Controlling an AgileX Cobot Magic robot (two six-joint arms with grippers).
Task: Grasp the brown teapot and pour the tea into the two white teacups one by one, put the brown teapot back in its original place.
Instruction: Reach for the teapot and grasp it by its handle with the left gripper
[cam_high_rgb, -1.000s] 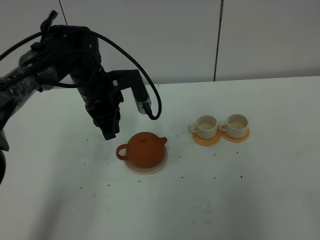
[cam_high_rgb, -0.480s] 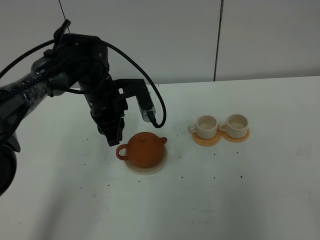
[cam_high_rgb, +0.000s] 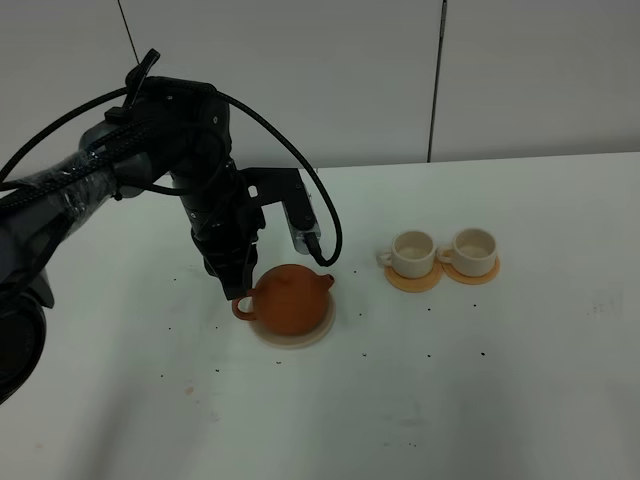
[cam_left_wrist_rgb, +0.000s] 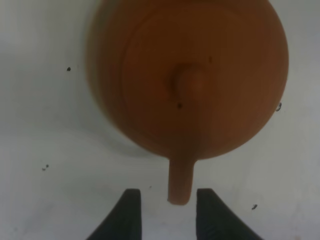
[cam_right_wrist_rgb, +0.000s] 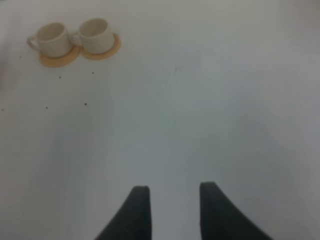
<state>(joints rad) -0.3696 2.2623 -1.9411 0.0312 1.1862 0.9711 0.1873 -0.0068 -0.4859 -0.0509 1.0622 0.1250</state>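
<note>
The brown teapot (cam_high_rgb: 292, 298) sits upright on the pale beige disc (cam_high_rgb: 305, 337), its original place, with its loop handle pointing left. My left gripper (cam_high_rgb: 238, 285) hangs open just above the handle. In the left wrist view the handle tip (cam_left_wrist_rgb: 180, 182) lies between the two dark fingertips of the left gripper (cam_left_wrist_rgb: 168, 196) without touching them, and the teapot (cam_left_wrist_rgb: 200, 75) fills the frame. The two white teacups (cam_high_rgb: 413, 253) (cam_high_rgb: 474, 247) stand side by side on orange coasters to the right. My right gripper (cam_right_wrist_rgb: 174, 192) hovers open over bare table, with the teacups (cam_right_wrist_rgb: 75, 36) far off.
The white table (cam_high_rgb: 500, 380) carries small dark specks around the teapot. A black cable loops from the left arm (cam_high_rgb: 150, 130) over the table behind the teapot. A wall with panel seams rises behind the table's far edge.
My left arm has swung right and lowered, bringing its fingers above the teapot's handle, and its jaws have widened. Teapot and cups have not moved.
</note>
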